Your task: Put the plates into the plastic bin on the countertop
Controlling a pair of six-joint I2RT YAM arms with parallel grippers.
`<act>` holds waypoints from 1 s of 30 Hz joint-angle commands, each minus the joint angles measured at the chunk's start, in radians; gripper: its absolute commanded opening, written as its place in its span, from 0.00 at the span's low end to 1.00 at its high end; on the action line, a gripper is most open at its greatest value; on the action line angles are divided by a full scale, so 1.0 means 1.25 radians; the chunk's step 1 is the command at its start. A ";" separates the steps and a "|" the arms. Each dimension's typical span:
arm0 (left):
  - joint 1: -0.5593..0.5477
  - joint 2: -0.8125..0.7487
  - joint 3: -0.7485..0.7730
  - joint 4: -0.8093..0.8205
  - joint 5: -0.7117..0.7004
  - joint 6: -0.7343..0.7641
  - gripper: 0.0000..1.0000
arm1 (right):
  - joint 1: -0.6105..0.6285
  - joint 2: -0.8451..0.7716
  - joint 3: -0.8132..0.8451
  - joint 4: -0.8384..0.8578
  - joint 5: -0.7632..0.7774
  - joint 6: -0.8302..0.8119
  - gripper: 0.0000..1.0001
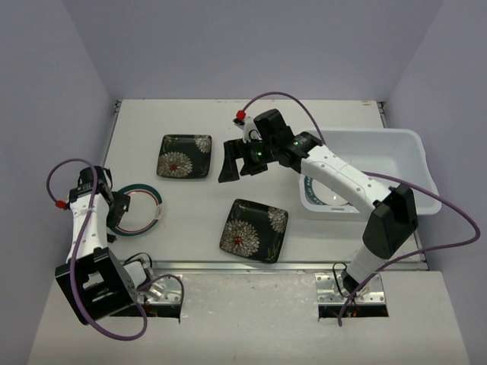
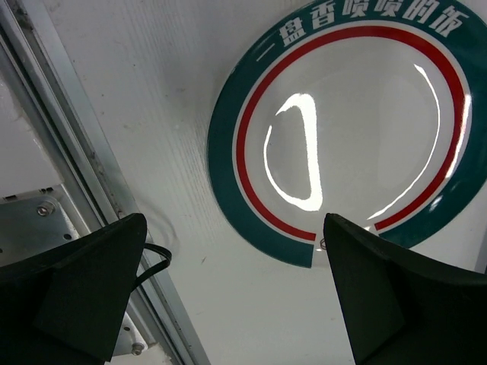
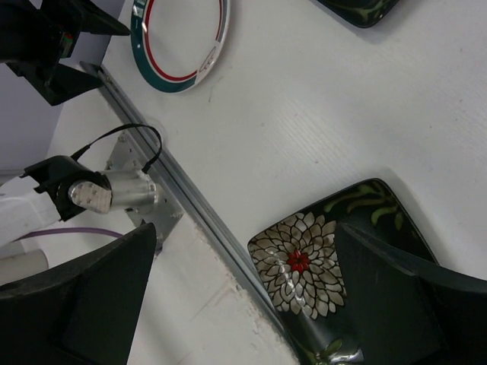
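A round white plate [image 1: 138, 208] with a teal rim and red ring lies at the left; it also shows in the left wrist view [image 2: 350, 129] and the right wrist view [image 3: 179, 38]. My left gripper [image 1: 114, 211] is open and empty at its left edge, fingers [image 2: 76, 289] just short of the rim. Two square black flower plates lie on the countertop [image 1: 319, 251], one far [image 1: 185, 156] and one near [image 1: 255, 230]. My right gripper [image 1: 236, 160] is open and empty, above the table between them; the near one shows below it [image 3: 327, 266]. The plastic bin [image 1: 407, 156] at right holds a round plate [image 1: 318, 196], partly hidden by the arm.
A metal rail [image 1: 251, 266] runs along the front edge, also in the right wrist view [image 3: 198, 205]. A motor and black cable [image 3: 114, 190] sit by the rail. Purple cables loop from both arms. Walls close in the table at left, back and right.
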 commanded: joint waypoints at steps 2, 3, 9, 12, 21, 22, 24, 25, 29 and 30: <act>0.047 -0.006 0.074 0.031 0.034 0.061 1.00 | 0.030 0.040 -0.008 0.133 -0.020 0.087 0.99; 0.047 -0.020 0.102 0.032 0.057 0.087 1.00 | 0.055 0.079 0.003 0.164 -0.006 0.106 0.99; -0.016 -0.056 0.209 -0.001 0.149 0.147 1.00 | 0.145 0.299 0.106 0.317 0.050 0.230 0.99; -0.047 -0.100 0.205 0.009 0.176 0.171 1.00 | 0.181 0.402 0.198 0.353 0.103 0.243 0.99; -0.129 -0.173 0.209 0.035 0.149 0.237 1.00 | 0.217 0.660 0.336 0.439 0.138 0.414 0.84; -0.134 -0.173 0.212 0.037 0.157 0.238 1.00 | 0.222 0.679 0.355 0.432 0.147 0.422 0.83; -0.149 -0.167 0.224 0.043 0.178 0.239 1.00 | 0.234 0.735 0.404 0.425 0.167 0.439 0.78; -0.156 -0.165 0.231 0.046 0.182 0.240 1.00 | 0.236 0.752 0.415 0.422 0.175 0.459 0.76; -0.191 -0.151 0.267 0.045 0.176 0.249 1.00 | 0.238 0.785 0.413 0.414 0.221 0.549 0.59; -0.201 -0.147 0.276 0.045 0.176 0.251 1.00 | 0.238 0.792 0.418 0.405 0.229 0.567 0.53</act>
